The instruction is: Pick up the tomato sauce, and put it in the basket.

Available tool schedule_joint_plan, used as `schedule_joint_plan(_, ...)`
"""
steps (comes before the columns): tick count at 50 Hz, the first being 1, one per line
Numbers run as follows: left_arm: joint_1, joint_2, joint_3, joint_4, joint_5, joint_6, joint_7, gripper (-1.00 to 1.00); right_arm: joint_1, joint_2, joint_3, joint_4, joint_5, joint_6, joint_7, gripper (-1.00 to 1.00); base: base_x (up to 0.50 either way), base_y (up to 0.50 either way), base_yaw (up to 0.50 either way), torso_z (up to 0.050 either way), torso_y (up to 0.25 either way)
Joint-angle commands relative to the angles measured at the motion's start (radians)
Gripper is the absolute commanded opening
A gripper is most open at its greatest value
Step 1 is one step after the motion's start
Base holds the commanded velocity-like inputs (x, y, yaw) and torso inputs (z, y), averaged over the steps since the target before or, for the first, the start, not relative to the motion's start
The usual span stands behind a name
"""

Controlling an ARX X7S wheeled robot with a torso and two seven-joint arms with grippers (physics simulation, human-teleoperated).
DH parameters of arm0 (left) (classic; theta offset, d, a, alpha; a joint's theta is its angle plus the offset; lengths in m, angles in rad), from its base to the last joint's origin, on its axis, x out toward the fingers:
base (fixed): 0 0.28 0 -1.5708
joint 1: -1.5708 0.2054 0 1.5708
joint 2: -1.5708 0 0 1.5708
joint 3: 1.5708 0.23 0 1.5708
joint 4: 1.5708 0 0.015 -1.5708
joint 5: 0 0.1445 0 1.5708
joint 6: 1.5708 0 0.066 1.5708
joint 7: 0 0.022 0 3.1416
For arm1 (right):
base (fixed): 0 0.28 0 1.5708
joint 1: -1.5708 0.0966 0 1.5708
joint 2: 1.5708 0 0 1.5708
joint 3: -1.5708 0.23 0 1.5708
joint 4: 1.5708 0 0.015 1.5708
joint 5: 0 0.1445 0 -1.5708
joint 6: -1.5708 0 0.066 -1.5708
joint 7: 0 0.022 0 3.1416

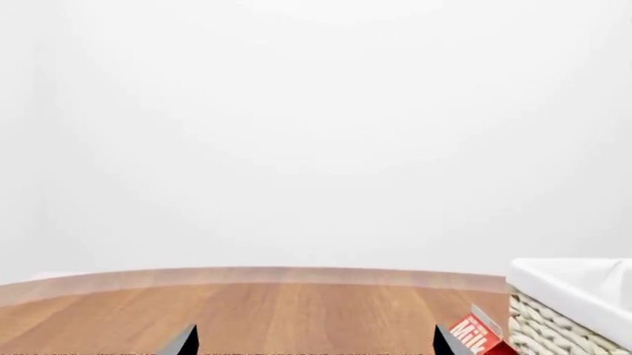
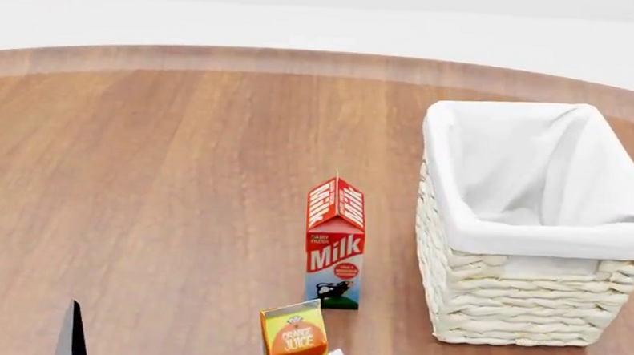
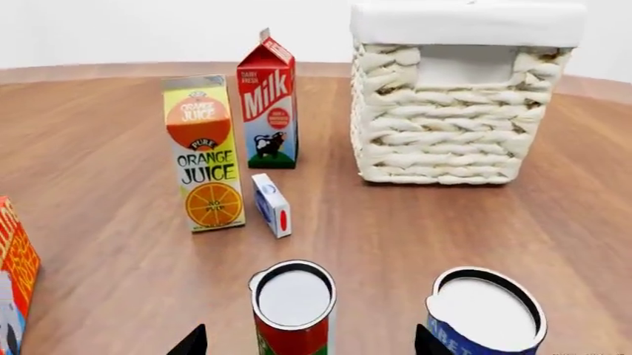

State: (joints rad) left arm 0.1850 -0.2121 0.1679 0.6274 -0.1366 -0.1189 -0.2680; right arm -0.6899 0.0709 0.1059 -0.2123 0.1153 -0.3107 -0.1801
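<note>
Tomato sauce point(image 3: 291, 310) stands upright on the tabletop point(image 3: 118, 222) in the right wrist view, silver lid up, long axis vertical. Red and green label shows only at the low edge of that picture. It sits close in front of the right end effector point(image 3: 308, 342), roughly centred between the two dark fingertips. The can does not show in the head view.

Right end effector: fingers spread wide, wider than the can, holding nothing. Left end effector point(image 1: 314, 342): fingertips also well apart, nothing between them, looking out over bare tabletop toward the basket corner point(image 1: 578, 296) and the milk carton point(image 1: 479, 336).

Step in hand, by my read: approach and pre-grasp, pick not yet made. The next move calls for advancing the right end effector until the fingers bracket the can body below the lid, then closing, lifting straight up, and carrying it over to the basket point(image 3: 464, 96).

Watch items:
- blue can point(image 3: 484, 310) stands just beside the tomato sauce, near the other fingertip. Not much gap; that finger could clip it on the way in.
- small white box point(image 3: 271, 205), orange juice carton point(image 3: 203, 151) and milk carton point(image 3: 266, 103) stand beyond the can, well apart from it, left of a direct line to the basket.
- basket is upright, open top, white lining over the rim; a lift above the rim is needed before release.
</note>
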Motion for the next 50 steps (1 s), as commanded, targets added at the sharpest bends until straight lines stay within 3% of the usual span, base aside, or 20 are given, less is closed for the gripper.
schedule_joint_plan(1,-0.002,-0.006,0.008,-0.006,-0.005,0.001,-0.005,1.00,0.015,0.009,-0.039,0.038,-0.013,-0.019,0.015,1.00,0.00,0.00,0.00,0.000,0.000)
schedule_joint_plan(13,-0.003,-0.011,0.018,-0.012,-0.009,0.007,-0.010,1.00,0.102,0.018,-0.038,0.150,-0.007,-0.038,0.051,1.00,0.00,0.00,0.00,0.000,0.000)
schedule_joint_plan(50,-0.010,-0.038,0.041,-0.017,-0.027,0.008,-0.038,1.00,0.237,0.055,-0.099,0.227,-0.016,-0.004,0.104,1.00,0.00,0.00,0.00,0.000,0.000)
